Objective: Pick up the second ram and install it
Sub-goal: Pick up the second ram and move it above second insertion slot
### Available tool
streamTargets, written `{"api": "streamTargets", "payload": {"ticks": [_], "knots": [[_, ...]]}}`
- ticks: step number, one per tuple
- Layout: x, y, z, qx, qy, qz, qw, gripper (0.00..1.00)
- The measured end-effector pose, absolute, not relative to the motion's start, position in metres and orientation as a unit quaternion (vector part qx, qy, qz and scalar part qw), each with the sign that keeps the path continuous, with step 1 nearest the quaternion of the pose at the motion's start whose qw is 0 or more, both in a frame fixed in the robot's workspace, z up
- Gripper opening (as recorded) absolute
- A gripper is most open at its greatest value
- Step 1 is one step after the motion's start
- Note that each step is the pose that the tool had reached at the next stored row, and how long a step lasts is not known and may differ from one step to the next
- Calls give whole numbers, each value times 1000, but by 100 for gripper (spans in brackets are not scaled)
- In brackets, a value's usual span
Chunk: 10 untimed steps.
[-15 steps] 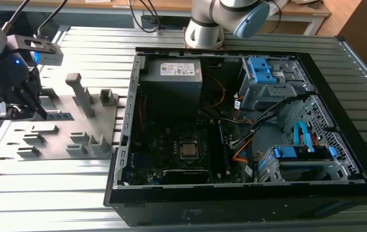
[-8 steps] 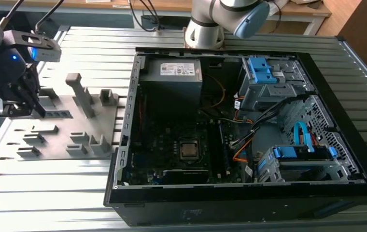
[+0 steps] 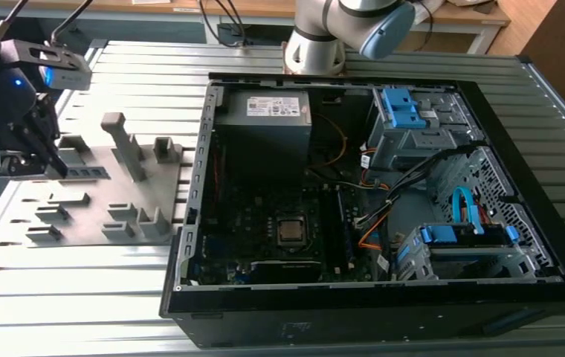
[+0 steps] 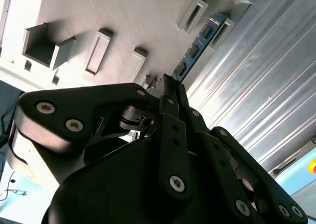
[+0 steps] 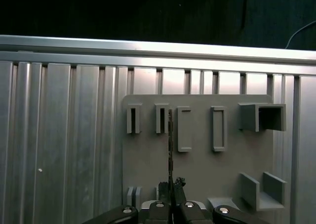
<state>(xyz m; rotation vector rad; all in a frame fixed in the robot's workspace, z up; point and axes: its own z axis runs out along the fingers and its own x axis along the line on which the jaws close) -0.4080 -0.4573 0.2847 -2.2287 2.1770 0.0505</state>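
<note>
the claw (image 3: 39, 167) sits at the far left of the exterior view, low over the grey tray (image 3: 84, 223), and in both wrist views its fingers (image 4: 173, 100) are clenched on one end of the memory stick (image 4: 200, 41), which reaches out from the tips across the tray, seen edge-on as a thin dark line (image 5: 170, 135) in the first wrist view; whether its far end is free of the tray's raised blocks i cannot tell

the tray lies on the slatted table (image 3: 65, 297), and the open computer case (image 3: 195, 186) is well apart, in the middle of the exterior view

the hold is on one end only, so the long board could swing or slide in the fingers, snag a block on the tray, or clip the case wall; a tilted stick would jam in the memory slots (image 3: 347, 223), and the loose cables (image 3: 374, 219) just beside them could foul it
</note>
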Motion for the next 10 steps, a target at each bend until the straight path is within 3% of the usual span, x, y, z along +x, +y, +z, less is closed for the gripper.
{"api": "streamTargets", "payload": {"ticks": [10], "knots": [[-408, -457, 292, -715, 699, 16, 13, 14]]}}
